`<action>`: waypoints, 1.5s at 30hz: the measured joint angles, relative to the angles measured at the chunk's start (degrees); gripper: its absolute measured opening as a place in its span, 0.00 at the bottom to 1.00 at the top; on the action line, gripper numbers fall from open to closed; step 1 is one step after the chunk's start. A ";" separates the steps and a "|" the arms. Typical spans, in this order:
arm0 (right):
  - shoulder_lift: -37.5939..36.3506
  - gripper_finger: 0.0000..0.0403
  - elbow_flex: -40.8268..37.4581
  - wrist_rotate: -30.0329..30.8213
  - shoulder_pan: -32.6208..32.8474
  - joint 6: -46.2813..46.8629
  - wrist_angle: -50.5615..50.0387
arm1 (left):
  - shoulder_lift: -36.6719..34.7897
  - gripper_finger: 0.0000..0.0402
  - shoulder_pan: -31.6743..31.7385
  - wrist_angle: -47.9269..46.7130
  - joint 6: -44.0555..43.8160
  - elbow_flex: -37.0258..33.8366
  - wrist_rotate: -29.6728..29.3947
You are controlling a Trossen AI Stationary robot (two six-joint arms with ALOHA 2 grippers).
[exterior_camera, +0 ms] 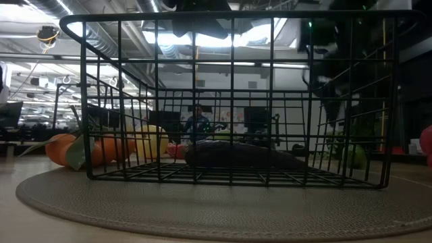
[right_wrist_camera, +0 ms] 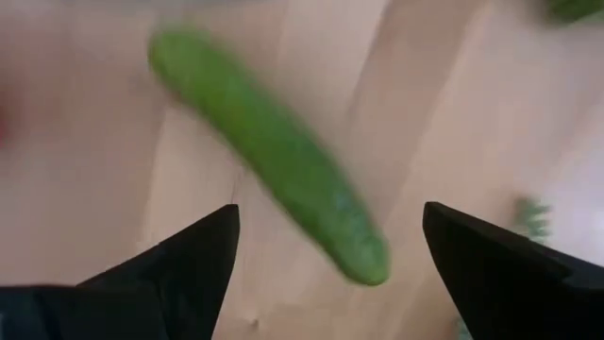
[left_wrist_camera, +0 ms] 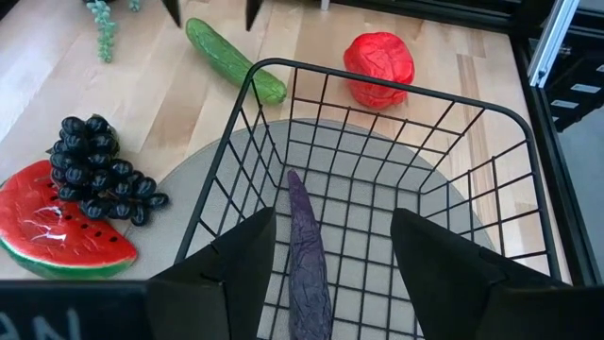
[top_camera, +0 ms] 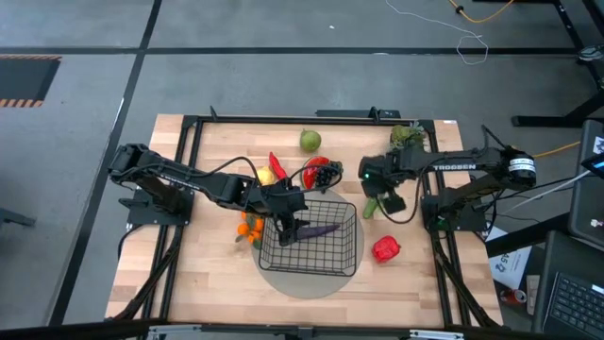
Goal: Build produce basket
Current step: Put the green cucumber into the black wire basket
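The black wire basket [top_camera: 316, 238] [left_wrist_camera: 377, 123] stands on a flat round grey disc. A purple eggplant [left_wrist_camera: 307, 255] [exterior_camera: 243, 156] lies on the basket's floor. My left gripper [top_camera: 291, 229] [left_wrist_camera: 332, 215] hangs open over the basket's left part, one finger on each side of the eggplant and apart from it. My right gripper [top_camera: 389, 201] [right_wrist_camera: 330, 208] is open above the green cucumber [right_wrist_camera: 274, 151] [top_camera: 371, 208], which lies on the table right of the basket. A red pepper [top_camera: 385, 248] [left_wrist_camera: 379, 66] lies near the basket's right corner.
Behind the basket lie a watermelon slice with dark grapes [top_camera: 321, 173] [left_wrist_camera: 99, 175], a red chili [top_camera: 276, 165], a lemon [top_camera: 267, 177] and a green pear [top_camera: 310, 141]. Oranges [top_camera: 250, 227] sit left of the basket. A leafy sprig [top_camera: 408, 135] lies at the far right.
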 joint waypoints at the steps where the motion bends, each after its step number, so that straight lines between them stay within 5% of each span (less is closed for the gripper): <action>1: 0.00 0.83 -1.84 0.82 0.34 -0.28 0.61 | 0.00 0.52 0.00 -0.01 -0.01 0.00 -0.01; 7: 0.00 0.83 -8.92 8.38 2.60 -0.19 9.65 | 0.00 0.52 0.00 -0.01 0.01 0.00 -0.01; 16: 0.00 0.83 -13.32 4.66 2.96 0.57 17.31 | 0.00 0.52 1.73 -0.01 0.03 0.00 0.01; 22: 0.00 0.82 -14.41 3.75 2.96 9.69 17.25 | 0.00 0.52 2.61 -0.01 0.03 0.00 0.01; 29: 0.00 0.73 -14.41 3.82 2.96 10.04 17.26 | 0.00 0.52 3.50 -0.01 0.03 0.00 0.01; 36: 0.00 0.64 -14.41 10.08 2.40 12.05 19.53 | 0.00 0.52 3.50 -0.01 0.03 0.00 0.01; 45: 0.00 0.47 -14.41 7.93 1.73 17.28 22.61 | 0.00 0.52 3.32 -0.01 -0.01 0.00 0.01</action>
